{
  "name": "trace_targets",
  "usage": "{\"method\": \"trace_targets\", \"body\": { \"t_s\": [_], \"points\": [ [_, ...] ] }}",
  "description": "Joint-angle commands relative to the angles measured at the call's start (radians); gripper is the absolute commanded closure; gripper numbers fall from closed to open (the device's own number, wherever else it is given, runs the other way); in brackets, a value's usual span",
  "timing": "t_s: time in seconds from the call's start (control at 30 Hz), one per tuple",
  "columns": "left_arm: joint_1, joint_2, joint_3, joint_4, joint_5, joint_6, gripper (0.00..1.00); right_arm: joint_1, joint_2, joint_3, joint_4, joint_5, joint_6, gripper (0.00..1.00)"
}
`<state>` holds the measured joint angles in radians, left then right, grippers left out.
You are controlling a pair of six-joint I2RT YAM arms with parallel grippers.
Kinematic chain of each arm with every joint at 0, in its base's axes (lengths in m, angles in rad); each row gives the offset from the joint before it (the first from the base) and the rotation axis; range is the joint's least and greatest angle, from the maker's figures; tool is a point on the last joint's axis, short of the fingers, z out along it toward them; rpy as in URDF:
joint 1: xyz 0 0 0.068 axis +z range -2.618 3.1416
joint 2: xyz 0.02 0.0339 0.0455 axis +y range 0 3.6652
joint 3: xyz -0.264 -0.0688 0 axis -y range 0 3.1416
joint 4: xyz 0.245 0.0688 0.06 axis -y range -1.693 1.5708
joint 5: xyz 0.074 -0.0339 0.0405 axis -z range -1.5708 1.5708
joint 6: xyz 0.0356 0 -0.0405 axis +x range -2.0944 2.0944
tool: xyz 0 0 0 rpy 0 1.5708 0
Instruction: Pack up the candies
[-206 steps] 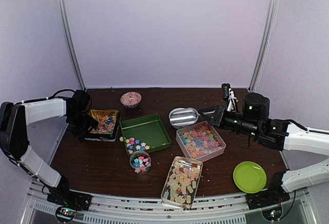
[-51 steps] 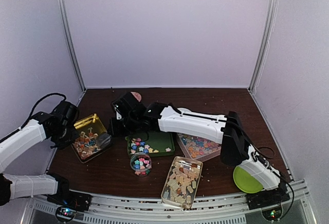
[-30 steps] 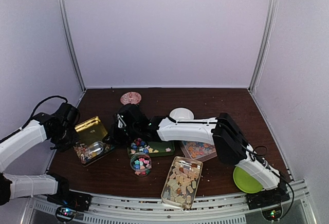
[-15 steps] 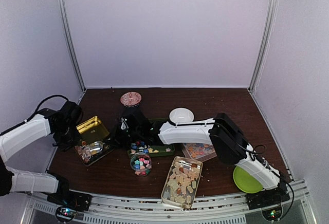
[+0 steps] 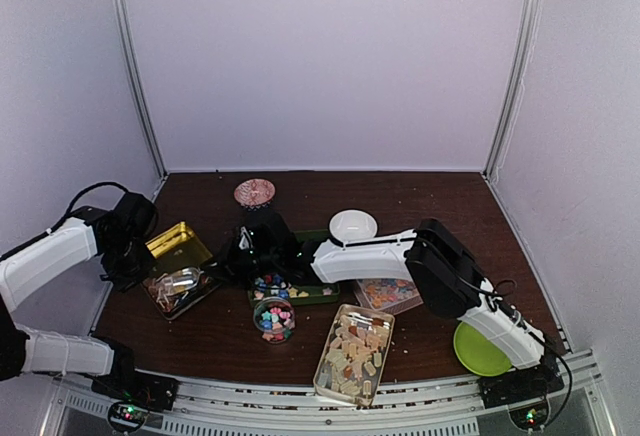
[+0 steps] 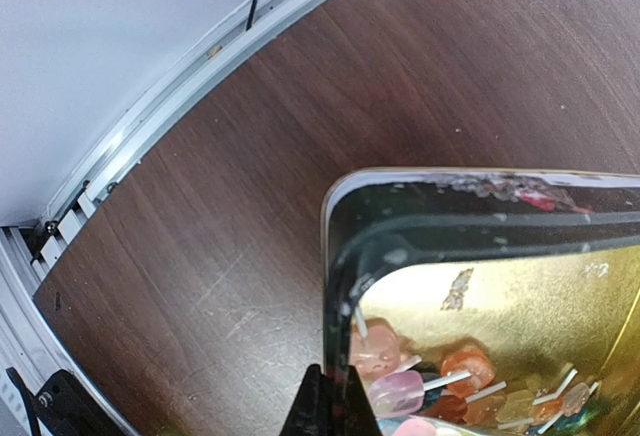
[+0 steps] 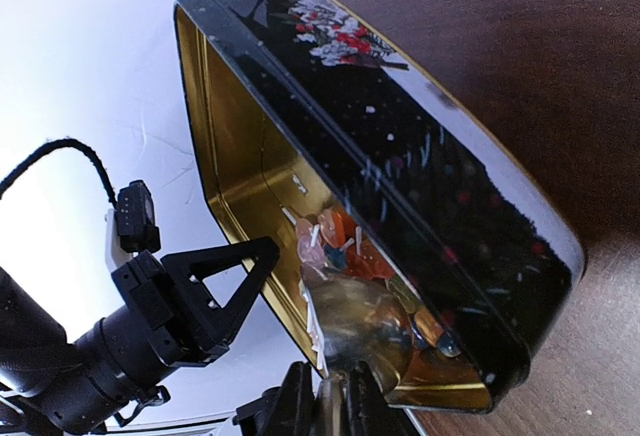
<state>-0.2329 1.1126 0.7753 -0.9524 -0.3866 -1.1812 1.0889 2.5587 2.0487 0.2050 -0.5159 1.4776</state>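
Two arms share one tin (image 5: 178, 248) near the table's (image 5: 420, 191) left edge. The left gripper (image 6: 325, 411) is clamped on its rim, tipping it, likely for scoop (image 7: 355, 331) access. The right gripper (image 7: 322, 396) is closed on the scoop handle, with the bowl inside among lollipops (image 6: 395, 391). Mid-table, star candies (image 5: 270, 284) sit in a green tray (image 5: 322, 293); beige candies (image 5: 352, 348) fill the front-edge box (image 5: 322, 384).

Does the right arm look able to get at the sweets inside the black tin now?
Probably yes. The left gripper holds the tin tilted, open side toward the right gripper, whose scoop lies among the sweets; nothing stands between them.
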Motion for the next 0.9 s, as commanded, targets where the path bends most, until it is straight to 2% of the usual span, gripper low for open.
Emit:
{"method": "trace_targets", "body": {
  "t_s": [0.0,0.7,0.87],
  "points": [
    [0.019,-0.017,0.021,0.037,0.005,-0.016,1.0,-0.016,-0.028,-0.015,0.066,0.003,0.049,1.0],
    [0.116,0.017,0.067,0.034,0.059,0.024,1.0,-0.053,-0.174,-0.247,0.325,0.015,0.073,1.0],
    [0.13,0.032,0.067,0.048,0.075,0.028,1.0,-0.057,-0.197,-0.308,0.46,-0.004,0.124,1.0]
  ]
}}
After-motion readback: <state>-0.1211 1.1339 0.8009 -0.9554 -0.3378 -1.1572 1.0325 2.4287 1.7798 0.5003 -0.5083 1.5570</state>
